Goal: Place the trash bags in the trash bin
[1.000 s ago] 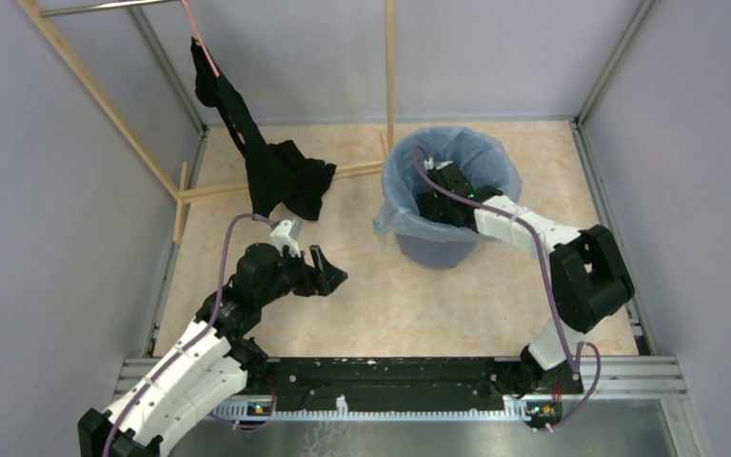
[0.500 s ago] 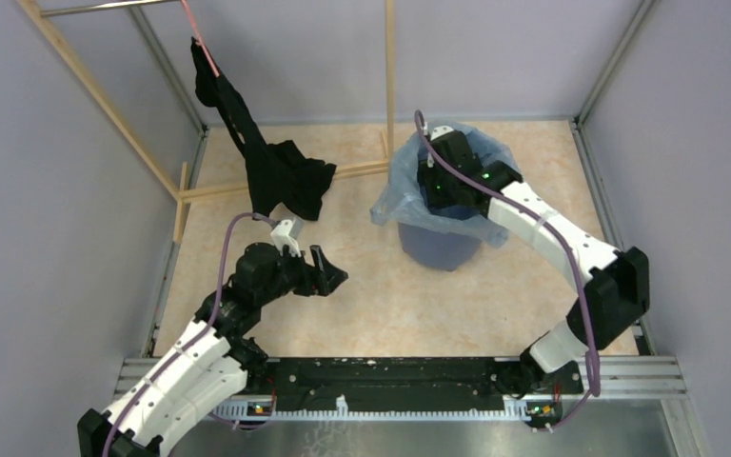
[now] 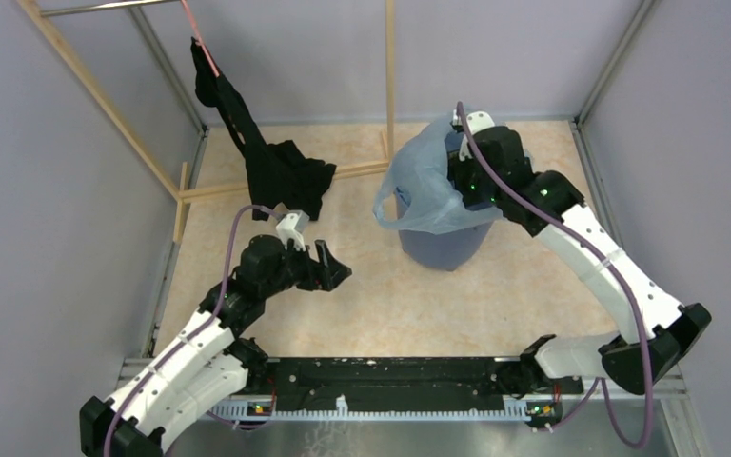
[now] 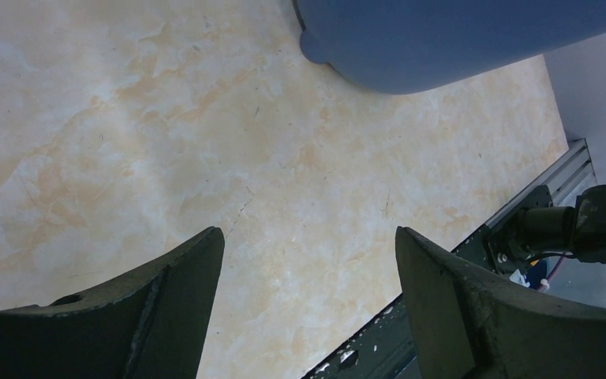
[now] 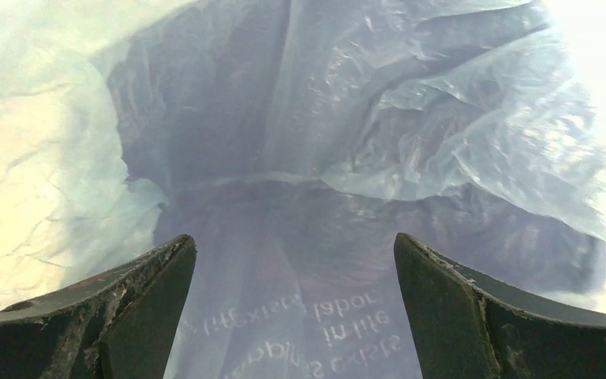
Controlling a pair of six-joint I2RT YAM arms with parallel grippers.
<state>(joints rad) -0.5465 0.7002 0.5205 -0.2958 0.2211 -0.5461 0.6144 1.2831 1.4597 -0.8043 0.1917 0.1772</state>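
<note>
1. Presently the right gripper (image 5: pixel 296 241) has its jaws spread wide, with nothing clamped between them. Its two dark fingers (image 5: pixel 126 308) fill the lower corners of the right wrist view.
2. Directly ahead of those jaws is the trash bag (image 5: pixel 410 118): pale-blue, translucent, heavily creased film. Printed lettering shows through it low in the view, reversed. Whether the film touches the fingers cannot be told.
3. In the top view the right wrist sits above the mouth of the trash bin (image 3: pixel 443 246). The bag film is bunched and raised around the wrist on its left side. The bag's lower edge drapes over the bin's rim, and one flap hangs outside on the left.
4. The left gripper (image 4: pixel 308 237) also has its jaws wide apart and grips nothing. The marbled table (image 4: pixel 126 118) shows between its fingers.
5. The left wrist view shows the bin's smooth blue wall across the upper edge. The bin stands on the table, apart from this gripper.
6. In the top view the left gripper is left of centre over the table, well apart from the bin and pointing toward it.
7. A black garment (image 3: pixel 286 176) hangs at the far left, just beyond the left arm. Its lower part is bunched beside a bar of the wooden frame (image 3: pixel 387 67).
</note>
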